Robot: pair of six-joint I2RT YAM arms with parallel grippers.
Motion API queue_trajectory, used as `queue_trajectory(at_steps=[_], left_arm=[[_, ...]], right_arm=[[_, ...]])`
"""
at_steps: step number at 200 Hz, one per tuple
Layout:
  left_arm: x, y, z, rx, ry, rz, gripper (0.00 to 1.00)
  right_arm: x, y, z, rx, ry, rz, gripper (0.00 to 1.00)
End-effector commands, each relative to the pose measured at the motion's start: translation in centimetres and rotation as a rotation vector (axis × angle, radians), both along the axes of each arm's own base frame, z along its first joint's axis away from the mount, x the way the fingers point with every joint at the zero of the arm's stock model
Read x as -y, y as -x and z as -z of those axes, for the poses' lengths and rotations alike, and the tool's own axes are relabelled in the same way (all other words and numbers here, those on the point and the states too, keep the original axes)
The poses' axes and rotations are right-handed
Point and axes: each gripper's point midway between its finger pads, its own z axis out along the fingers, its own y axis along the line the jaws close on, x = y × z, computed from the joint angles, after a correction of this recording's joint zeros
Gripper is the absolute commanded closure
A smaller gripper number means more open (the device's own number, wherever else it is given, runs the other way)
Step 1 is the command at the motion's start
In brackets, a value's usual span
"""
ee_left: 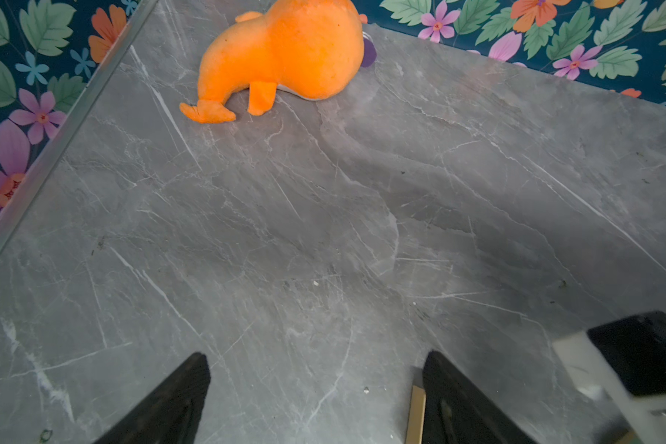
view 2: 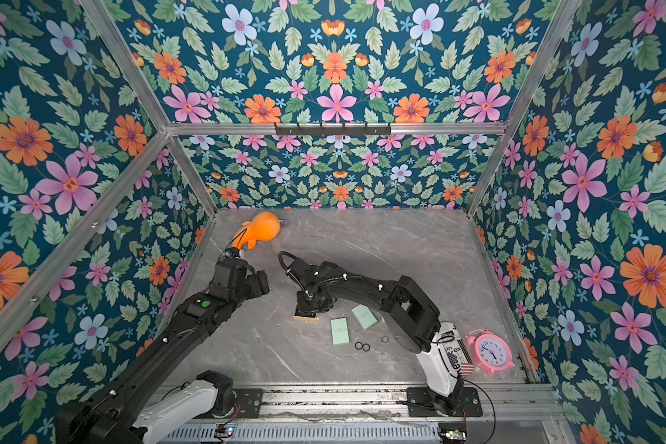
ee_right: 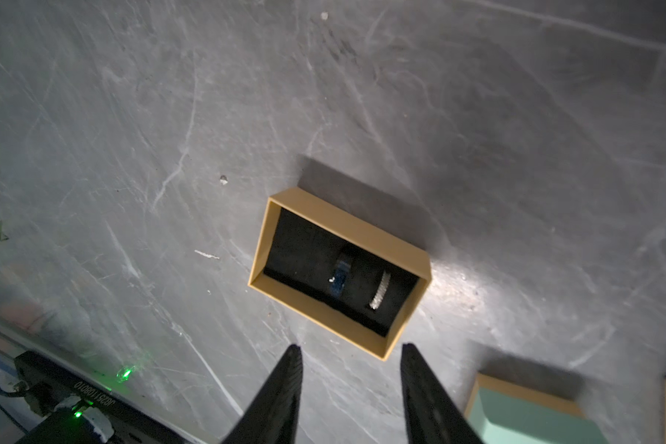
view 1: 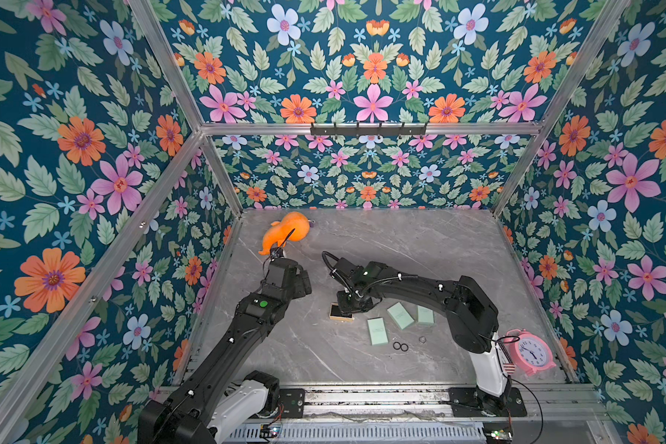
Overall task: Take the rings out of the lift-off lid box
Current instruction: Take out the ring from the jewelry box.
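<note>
Left claw (ee_left: pixel 316 357), right claw (ee_right: pixel 351 347): jaws parted.

Floral-papered walls (view 1: pixel 373 77); aluminium framing (view 1: pixel 247 128); grey marbled tabletop (view 1: pixel 420 238).

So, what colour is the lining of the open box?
The lining is black; right wrist view shows it best.

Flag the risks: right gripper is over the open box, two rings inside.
1. The dark ring and silvery ring stand close together in the black insert; the right gripper may snag both or slip off.
2. The open box lies unheld, with the left gripper away near the orange plush; a stuck ring may lift it.
</note>
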Motion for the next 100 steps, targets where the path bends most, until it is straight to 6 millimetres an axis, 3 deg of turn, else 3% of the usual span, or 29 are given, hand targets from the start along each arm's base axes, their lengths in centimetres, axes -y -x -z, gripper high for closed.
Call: queue_trajectory(at_steps=[1,100], left_arm=[[0.4,0.3,0.5,-0.028,0.02,0.011,0.11],[0.9,-0.1,1.3,-0.059,0.049,0.021,0.11]], right_arm=[[0.2,0.0,0.4,-0.012,0.037,0.017,0.57],[-0.2,-0.9,1.7,-0.018,0.086,0.015,0.65]])
